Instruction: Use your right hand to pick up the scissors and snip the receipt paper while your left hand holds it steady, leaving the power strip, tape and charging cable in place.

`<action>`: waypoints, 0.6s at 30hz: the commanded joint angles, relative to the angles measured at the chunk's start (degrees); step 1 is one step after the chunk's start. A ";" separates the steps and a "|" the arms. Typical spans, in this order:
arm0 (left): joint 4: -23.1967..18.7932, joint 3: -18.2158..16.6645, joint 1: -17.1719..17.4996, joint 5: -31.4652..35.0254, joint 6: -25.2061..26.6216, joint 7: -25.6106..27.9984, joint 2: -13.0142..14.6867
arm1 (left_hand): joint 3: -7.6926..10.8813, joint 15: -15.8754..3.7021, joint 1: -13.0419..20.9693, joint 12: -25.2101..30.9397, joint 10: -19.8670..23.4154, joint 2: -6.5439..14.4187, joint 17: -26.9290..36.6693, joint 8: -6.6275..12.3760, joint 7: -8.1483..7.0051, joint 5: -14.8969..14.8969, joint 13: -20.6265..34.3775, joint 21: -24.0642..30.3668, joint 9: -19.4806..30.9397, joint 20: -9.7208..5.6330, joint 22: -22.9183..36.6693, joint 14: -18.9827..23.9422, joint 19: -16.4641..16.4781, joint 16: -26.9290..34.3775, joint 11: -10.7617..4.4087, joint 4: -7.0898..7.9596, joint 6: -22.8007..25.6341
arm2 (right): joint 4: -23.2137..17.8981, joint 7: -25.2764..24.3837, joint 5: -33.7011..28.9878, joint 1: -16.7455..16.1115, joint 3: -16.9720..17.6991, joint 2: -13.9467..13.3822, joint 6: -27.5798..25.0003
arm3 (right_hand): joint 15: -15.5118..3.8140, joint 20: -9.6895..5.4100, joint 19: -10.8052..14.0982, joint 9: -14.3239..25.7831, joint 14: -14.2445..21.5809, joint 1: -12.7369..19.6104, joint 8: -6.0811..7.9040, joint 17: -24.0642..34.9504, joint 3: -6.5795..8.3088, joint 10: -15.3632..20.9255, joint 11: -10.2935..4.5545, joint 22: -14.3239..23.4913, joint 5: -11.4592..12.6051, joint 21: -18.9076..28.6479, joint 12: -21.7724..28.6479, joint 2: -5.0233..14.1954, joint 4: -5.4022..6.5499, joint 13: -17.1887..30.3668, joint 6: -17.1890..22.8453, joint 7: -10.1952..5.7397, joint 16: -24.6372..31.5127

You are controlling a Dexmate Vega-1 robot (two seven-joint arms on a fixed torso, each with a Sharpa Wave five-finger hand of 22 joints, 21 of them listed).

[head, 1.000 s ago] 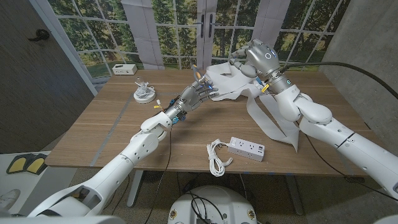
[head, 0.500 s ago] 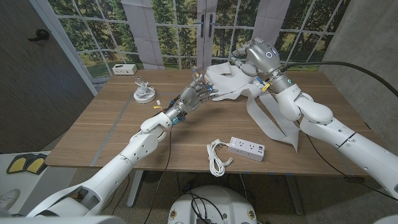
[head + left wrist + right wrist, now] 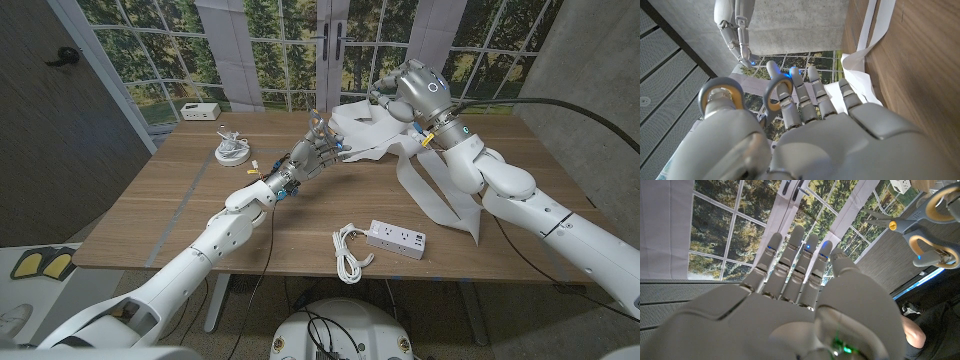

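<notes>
The scissors (image 3: 318,126), grey handles lined in yellow, are in my left hand (image 3: 311,153), raised above the middle of the table with the blades pointing up. In the left wrist view my thumb and a finger sit in the handle loops (image 3: 720,88). My right hand (image 3: 398,96) is empty, raised above the white receipt paper (image 3: 436,196); the strip lies on the table. The scissors are beside the paper's left edge. In the right wrist view my right hand (image 3: 790,295) has its fingers stretched out, and the scissors (image 3: 920,223) show beyond them.
A white power strip (image 3: 398,238) lies near the front edge with its coiled cord (image 3: 347,253) beside it. A coiled white cable (image 3: 232,152) sits at the far left of the table (image 3: 170,220). A small white box (image 3: 200,110) stands behind it.
</notes>
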 commanded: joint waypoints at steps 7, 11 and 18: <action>-1.00 0.58 -0.95 1.02 2.58 -1.47 2.53 | -2.86 1.09 -3.34 0.30 0.02 -0.69 0.24 -0.28 3.08 1.67 -0.79 -0.34 0.63 0.20 0.30 -0.82 -0.68 -0.74 1.33 0.95 1.64 | -0.42 0.58 -0.60 0.55 -0.12 0.06 -0.72 | -6.14 0.35 0.34 0.09 -0.26 -0.57 -0.25 0.09 0.05 0.04 0.22 0.31 -0.06 -0.19 -0.53 -0.06 -0.26 -0.27 0.17 -0.09 0.25; -1.27 0.69 -1.12 1.23 3.08 -1.65 3.09 | -3.87 1.53 -4.33 0.15 -0.03 -0.83 0.28 -0.45 3.55 2.22 -1.35 -0.30 0.82 0.21 0.31 -0.81 -0.68 -0.88 1.69 1.30 1.42 | -0.45 0.56 -0.75 0.66 -0.15 0.05 -0.76 | -6.11 0.34 0.31 0.06 -0.30 -0.70 -0.31 0.08 0.07 -0.05 0.26 0.31 -0.07 -0.27 -0.70 -0.07 -0.25 -0.40 0.04 -0.22 0.25; -2.13 0.54 -1.06 1.19 3.99 -1.54 4.07 | -5.63 1.87 -5.97 0.62 0.34 -0.91 0.35 -0.40 4.26 3.19 -1.40 -0.24 1.22 0.21 0.31 -0.42 -0.61 -0.97 2.48 1.88 1.75 | -0.63 0.72 -0.98 0.75 -0.15 0.12 -1.15 | -6.04 0.42 0.17 0.02 -0.41 -0.98 -0.35 0.01 0.08 0.02 0.25 0.31 -0.09 -0.42 -0.87 -0.09 -0.18 -0.57 -0.05 -0.25 0.20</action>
